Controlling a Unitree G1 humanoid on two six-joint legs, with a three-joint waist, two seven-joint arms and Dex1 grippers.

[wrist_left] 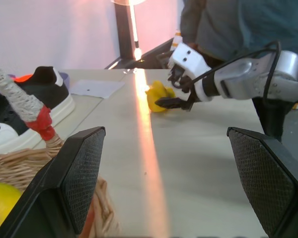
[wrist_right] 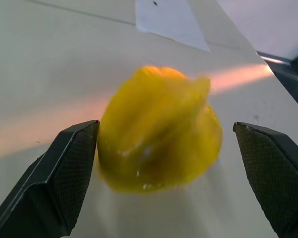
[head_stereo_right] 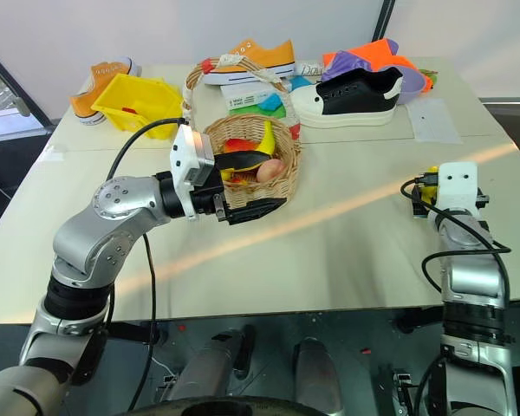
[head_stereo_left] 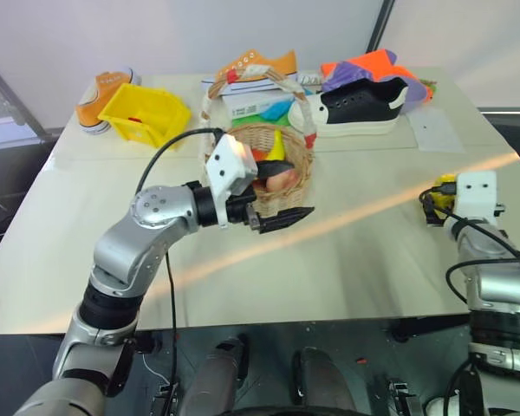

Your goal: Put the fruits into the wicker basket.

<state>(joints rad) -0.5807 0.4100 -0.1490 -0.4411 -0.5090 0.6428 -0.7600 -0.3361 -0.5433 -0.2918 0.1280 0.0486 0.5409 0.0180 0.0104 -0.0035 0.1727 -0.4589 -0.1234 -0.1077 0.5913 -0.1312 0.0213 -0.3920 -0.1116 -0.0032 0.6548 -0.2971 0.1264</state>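
Starfruit (wrist_right: 159, 130) lay on the table's right side, between your right gripper's (wrist_right: 164, 163) wide-apart jaws, not yet clamped. Left gripper (head_stereo_left: 282, 218) hung empty, jaws apart, beside the basket (head_stereo_left: 296, 178), banana (head_stereo_right: 267, 139) inside. Next you needed to close, lift, carry left.

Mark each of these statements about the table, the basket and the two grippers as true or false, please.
1. The banana lies in the basket. True.
2. The starfruit is in the basket. False: it lies on the table, between the open fingers of the right gripper.
3. The left gripper holds a fruit. False: it is open and empty, beside the basket.
4. A black shoe stands behind the basket. True.
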